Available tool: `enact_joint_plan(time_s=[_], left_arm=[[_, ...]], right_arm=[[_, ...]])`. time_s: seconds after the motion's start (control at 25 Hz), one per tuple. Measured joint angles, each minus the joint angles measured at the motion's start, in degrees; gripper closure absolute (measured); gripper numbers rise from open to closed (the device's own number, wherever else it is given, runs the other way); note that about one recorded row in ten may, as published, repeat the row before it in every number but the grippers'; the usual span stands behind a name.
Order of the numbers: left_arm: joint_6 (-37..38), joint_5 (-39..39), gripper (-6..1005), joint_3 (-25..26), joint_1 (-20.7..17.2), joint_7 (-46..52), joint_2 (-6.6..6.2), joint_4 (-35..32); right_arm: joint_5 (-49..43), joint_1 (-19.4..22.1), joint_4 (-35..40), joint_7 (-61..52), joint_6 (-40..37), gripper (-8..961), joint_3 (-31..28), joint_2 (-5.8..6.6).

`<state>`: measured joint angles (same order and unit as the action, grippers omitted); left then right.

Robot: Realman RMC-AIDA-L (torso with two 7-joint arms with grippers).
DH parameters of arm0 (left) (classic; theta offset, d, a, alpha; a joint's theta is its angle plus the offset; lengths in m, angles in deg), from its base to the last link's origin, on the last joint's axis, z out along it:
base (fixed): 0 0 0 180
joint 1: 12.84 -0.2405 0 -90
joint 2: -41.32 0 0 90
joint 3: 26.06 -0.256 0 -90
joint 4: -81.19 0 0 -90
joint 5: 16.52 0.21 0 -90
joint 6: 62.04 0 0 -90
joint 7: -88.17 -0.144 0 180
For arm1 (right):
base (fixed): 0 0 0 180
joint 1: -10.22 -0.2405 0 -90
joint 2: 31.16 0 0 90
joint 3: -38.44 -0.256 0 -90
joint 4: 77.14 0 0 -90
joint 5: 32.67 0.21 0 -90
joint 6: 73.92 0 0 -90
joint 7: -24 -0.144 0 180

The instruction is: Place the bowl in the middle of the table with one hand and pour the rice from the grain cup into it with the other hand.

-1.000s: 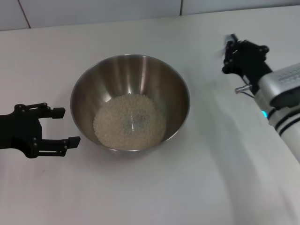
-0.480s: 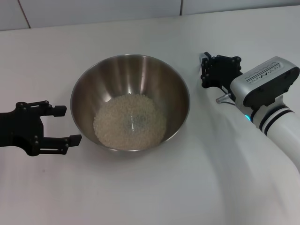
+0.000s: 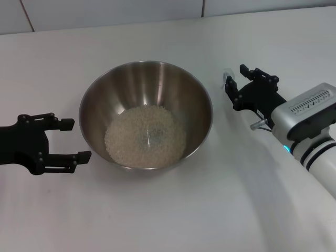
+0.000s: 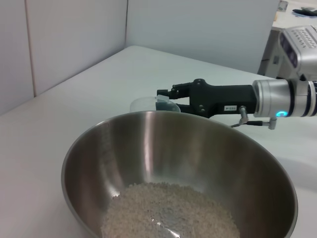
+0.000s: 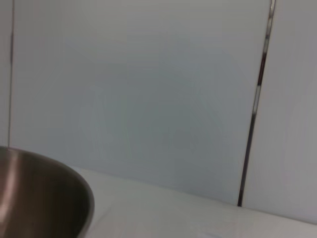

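The steel bowl [image 3: 146, 89] stands on the white table [image 3: 157, 220] and holds a heap of rice [image 3: 145, 136]. It also shows in the left wrist view [image 4: 163, 148] with the rice [image 4: 168, 210], and its rim shows in the right wrist view [image 5: 54, 198]. My left gripper [image 3: 76, 140] is open and empty, just left of the bowl and apart from it. My right gripper [image 3: 234, 84] is just right of the bowl's rim, opening to let go of the clear grain cup [image 3: 227, 77]. In the left wrist view the cup [image 4: 147, 104] looks empty and tilted beside the rim, being released by the right gripper [image 4: 166, 96].
A tiled wall with a dark seam [image 3: 202, 8] runs along the table's far edge. The right arm's silver wrist with a lit ring [image 3: 304, 113] reaches in from the right.
My right gripper has swung in from the far right toward the bowl's right rim and come lower with the cup. The left gripper, bowl and rice have not moved.
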<state>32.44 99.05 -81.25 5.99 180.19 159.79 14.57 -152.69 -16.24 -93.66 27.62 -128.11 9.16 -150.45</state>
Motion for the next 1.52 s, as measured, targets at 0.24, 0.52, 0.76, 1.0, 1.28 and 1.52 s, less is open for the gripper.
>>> enact_joint_plan(time_s=[0.24, 0.52, 0.76, 1.0, 1.28, 1.52], left_arm=[[0.0, 0.0, 131, 0.0, 0.09, 0.0, 0.0, 0.0], [0.0, 0.0, 131, 0.0, -0.05, 0.0, 0.0, 0.0], [0.09, 0.0, 131, 0.01, -0.25, -0.79, 0.0, 0.01], [0.32, 0.0, 131, 0.01, -0.37, -1.82, 0.0, 0.15], [0.55, -0.01, 131, -0.17, 0.32, -2.03, -0.05, 1.5], [0.59, -0.3, 131, -0.65, 0.55, -2.09, -0.08, 1.82]], right_arm=[[-0.71, 2.32, -0.15, -0.14, -2.92, 556, 0.04, 0.02], [-3.74, 8.11, -0.51, -0.38, -8.61, 283, 0.34, 0.49], [-17.11, 11.29, 2.08, -18.87, -27.15, 127, 1.89, 7.35], [-32.02, 2.56, 16.85, -41.68, -40.62, 110, 2.19, 11.74], [-34.39, -13.38, 62.02, -56.8, -54.46, 110, 14.32, 0.7], [-25.54, -13.63, 73.74, -67.05, -57.92, 110, 29.44, -0.16]])
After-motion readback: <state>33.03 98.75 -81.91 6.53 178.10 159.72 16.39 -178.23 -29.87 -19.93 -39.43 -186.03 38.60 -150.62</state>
